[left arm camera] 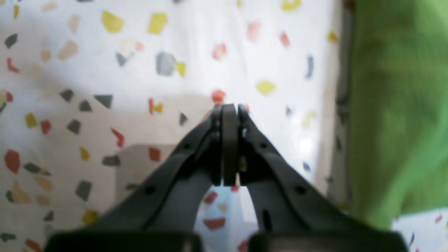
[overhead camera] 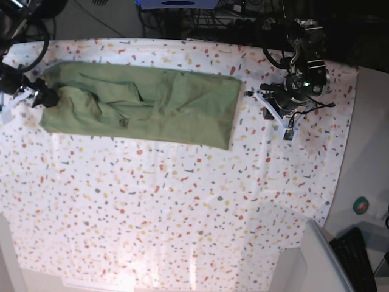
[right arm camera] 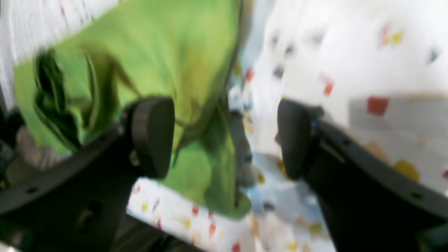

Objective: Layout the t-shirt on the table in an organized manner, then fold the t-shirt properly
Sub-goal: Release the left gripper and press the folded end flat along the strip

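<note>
The olive-green t-shirt (overhead camera: 146, 103) lies as a long folded band across the far part of the table (overhead camera: 182, 201). At its left end is my right gripper (overhead camera: 42, 96). In the right wrist view this gripper (right arm camera: 224, 138) is open, its pads (right arm camera: 152, 136) spread above the rumpled shirt end (right arm camera: 157, 63) and the speckled cloth (right arm camera: 350, 52), with nothing held. My left gripper (overhead camera: 250, 95) hangs just off the shirt's right end. The left wrist view shows it (left arm camera: 230, 108) shut and empty over the table (left arm camera: 105, 70), the shirt edge (left arm camera: 395, 105) to its right.
A teal tape roll (overhead camera: 361, 205) and a dark keyboard (overhead camera: 355, 255) sit beyond the cloth's right edge. A pale grey bin corner (overhead camera: 313, 261) shows at the bottom right. Cables and equipment (overhead camera: 182, 12) crowd the far edge.
</note>
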You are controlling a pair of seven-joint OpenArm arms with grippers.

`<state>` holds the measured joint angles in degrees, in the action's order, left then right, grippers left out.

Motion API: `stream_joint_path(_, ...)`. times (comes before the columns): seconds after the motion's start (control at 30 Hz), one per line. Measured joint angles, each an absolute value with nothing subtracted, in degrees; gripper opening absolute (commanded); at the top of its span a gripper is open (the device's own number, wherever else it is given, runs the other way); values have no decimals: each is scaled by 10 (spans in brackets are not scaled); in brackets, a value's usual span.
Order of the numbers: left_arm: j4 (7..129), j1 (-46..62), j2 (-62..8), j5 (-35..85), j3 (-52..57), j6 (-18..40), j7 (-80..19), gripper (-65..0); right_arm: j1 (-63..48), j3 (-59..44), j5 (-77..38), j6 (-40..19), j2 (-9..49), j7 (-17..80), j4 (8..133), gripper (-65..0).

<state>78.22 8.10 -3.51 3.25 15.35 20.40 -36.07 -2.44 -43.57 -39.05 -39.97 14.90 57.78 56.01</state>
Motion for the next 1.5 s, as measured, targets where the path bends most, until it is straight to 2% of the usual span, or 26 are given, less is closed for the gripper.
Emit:
stream_joint_path(0.17, 765, 75, -34, 30, 113, 197, -335, -650, -24, -435, -390, -400, 143, 612, 575, -227)
stream_joint_path(0.37, 711, 75, -28, 50, 47, 200, -229, -650, -26, -435, -386, -400, 125, 668, 608, -230)
stream_joint_path(0.8, 705, 72, -21, 50, 41, 198, -226, -650, -9, -435, -385, -400, 102, 669, 608, -231)
stream_joint_path(0.97, 705, 70, -22, 46, -3, 189, -222, -650, -8, -435, -386, -400, 100, 669, 608, -236)
stream_joint_path(1.07, 704, 70, -17, 47, -7, 191, -222, -650, -8, -435, -376, -400, 101, 667, 608, -329)
stream_joint_path(1.27, 701, 69, -6, 48, -8, 196, -226, -650, -10, -435, -367, -399, 98, 656, 605, -629)
stream_joint_path(1.3, 701, 69, -6, 48, -11, 196, -226, -650, -10, -435, -366, -399, 98, 638, 605, -650)
stream_joint_path(1.5, 701, 70, -3, 48, -13, 197, -227, -650, -10, -432, -366, -399, 124, 618, 610, -650)
